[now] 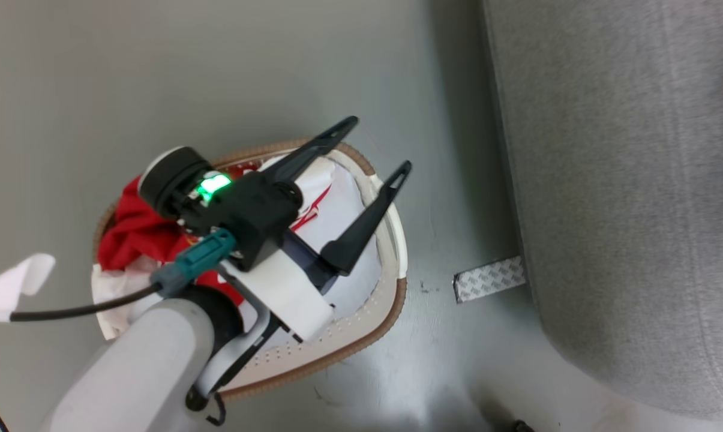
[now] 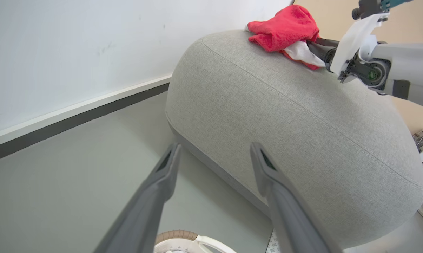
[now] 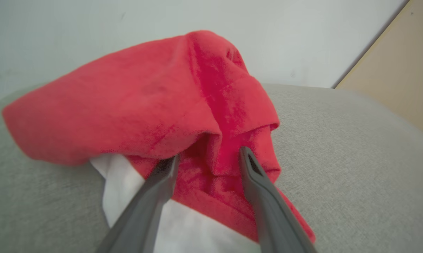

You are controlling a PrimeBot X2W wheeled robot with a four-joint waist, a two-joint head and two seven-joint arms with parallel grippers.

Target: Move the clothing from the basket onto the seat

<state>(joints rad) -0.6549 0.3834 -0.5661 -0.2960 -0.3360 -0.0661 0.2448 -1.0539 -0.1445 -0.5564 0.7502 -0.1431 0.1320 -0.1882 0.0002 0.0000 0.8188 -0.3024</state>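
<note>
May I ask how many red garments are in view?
2: one red fabric garment on the light grey fabric sofa, another in the cream plastic basket; others may be hidden.

Left gripper [image 1: 378, 144] above the basket [image 1: 361, 343], its two dark fingers spread wide and pointing up and right, nothing between them. Green light [image 1: 212, 183] lit on the wrist housing. Teal connector [image 1: 196, 261] with black cable [image 1: 85, 310] running off left; white tag [image 1: 13, 285] on the cable.

Basket stands on the grey floor [image 1: 217, 72], tan rim visible. Red clothing [image 1: 130, 231] bunched in its left part, spilling over the rim. White fabric [image 1: 343, 198] with a thin red line lies in the right part, under the fingers.

Grey sofa [image 1: 625, 180] at right, apart from the basket. Patterned tape strip [image 1: 489, 279] on the floor at the sofa's base.
</note>
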